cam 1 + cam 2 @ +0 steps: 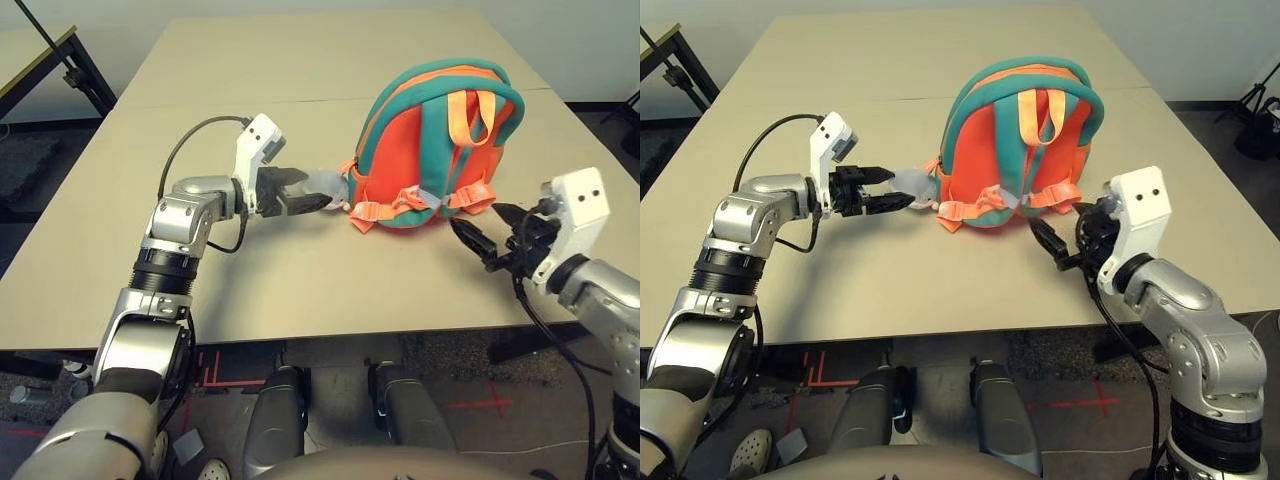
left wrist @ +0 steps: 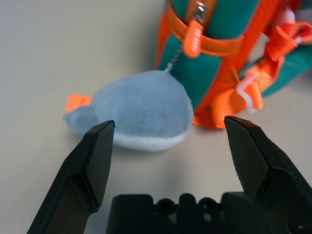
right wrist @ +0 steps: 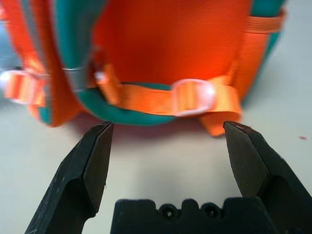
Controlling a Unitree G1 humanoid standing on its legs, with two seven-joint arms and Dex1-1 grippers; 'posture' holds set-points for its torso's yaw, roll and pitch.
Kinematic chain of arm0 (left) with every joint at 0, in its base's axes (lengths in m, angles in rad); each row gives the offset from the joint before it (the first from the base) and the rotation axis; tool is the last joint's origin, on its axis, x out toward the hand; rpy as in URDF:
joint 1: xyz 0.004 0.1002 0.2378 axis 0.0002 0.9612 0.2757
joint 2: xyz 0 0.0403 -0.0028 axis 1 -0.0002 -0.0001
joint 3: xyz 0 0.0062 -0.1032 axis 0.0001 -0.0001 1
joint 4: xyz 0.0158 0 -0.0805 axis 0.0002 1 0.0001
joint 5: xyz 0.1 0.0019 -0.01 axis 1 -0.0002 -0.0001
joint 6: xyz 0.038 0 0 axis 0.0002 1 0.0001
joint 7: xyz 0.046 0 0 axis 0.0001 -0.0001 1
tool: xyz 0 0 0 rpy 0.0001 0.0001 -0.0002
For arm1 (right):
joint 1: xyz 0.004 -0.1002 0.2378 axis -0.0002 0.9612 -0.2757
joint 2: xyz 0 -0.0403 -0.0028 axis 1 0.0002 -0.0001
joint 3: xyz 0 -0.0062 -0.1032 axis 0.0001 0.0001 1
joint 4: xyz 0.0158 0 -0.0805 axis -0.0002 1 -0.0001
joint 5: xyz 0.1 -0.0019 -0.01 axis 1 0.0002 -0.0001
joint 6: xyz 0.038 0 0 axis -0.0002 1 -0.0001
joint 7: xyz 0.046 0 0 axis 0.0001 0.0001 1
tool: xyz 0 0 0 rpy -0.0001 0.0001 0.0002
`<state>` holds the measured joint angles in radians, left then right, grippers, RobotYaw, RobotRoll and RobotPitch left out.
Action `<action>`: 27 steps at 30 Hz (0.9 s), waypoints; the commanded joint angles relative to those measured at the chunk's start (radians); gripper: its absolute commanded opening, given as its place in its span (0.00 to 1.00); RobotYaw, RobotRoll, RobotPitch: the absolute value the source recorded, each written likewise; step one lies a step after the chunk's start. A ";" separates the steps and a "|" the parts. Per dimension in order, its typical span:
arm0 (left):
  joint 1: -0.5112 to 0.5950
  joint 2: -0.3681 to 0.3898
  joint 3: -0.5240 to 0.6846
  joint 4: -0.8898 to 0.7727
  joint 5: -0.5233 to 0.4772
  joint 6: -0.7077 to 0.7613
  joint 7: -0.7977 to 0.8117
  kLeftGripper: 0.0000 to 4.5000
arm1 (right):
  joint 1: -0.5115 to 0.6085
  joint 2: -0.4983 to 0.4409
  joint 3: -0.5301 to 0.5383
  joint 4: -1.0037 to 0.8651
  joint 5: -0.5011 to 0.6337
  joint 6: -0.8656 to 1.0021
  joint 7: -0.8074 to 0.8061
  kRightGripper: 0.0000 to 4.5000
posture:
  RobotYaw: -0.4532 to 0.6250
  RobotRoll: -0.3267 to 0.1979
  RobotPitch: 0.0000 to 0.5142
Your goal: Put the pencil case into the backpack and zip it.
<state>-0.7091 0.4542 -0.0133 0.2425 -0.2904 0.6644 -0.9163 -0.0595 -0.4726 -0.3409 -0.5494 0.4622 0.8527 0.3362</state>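
On your left, the left gripper (image 1: 318, 203) stood wide open and empty, its fingertips just short of the grey plush toy (image 2: 139, 109) lying on the table (image 1: 300, 280). The toy hung by a chain from the backpack (image 1: 430, 150), which stood upright mid-table, straps toward you. To your right, the right gripper (image 1: 490, 240) was likewise spread wide, holding nothing, near the backpack's bottom corner.

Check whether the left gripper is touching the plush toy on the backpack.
Apart. In the left wrist view the left gripper stands open, its left fingertip overlapping in view the lower edge of the plush toy, which lies ahead of it.
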 commanded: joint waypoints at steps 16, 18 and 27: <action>0.273 -0.095 0.339 0.031 -0.004 -0.463 0.464 1.00 | -0.157 0.044 -0.050 0.706 -0.188 -0.718 -0.012 0.99 | 0.31 0.62 0.28; 0.303 -0.102 0.355 0.029 -0.003 -0.492 0.505 1.00 | -0.186 0.037 -0.045 0.766 -0.194 -0.768 0.009 0.99 | 0.32 0.62 0.28; 0.369 -0.093 0.418 0.103 0.016 -0.628 0.644 1.00 | -0.297 0.012 -0.018 1.003 -0.226 -0.947 0.061 0.99 | 0.35 0.62 0.29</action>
<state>-0.3586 0.3558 0.3921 0.3203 -0.2837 0.0592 -0.2888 -0.3503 -0.4494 -0.3627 0.4082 0.2477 -0.0626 0.3910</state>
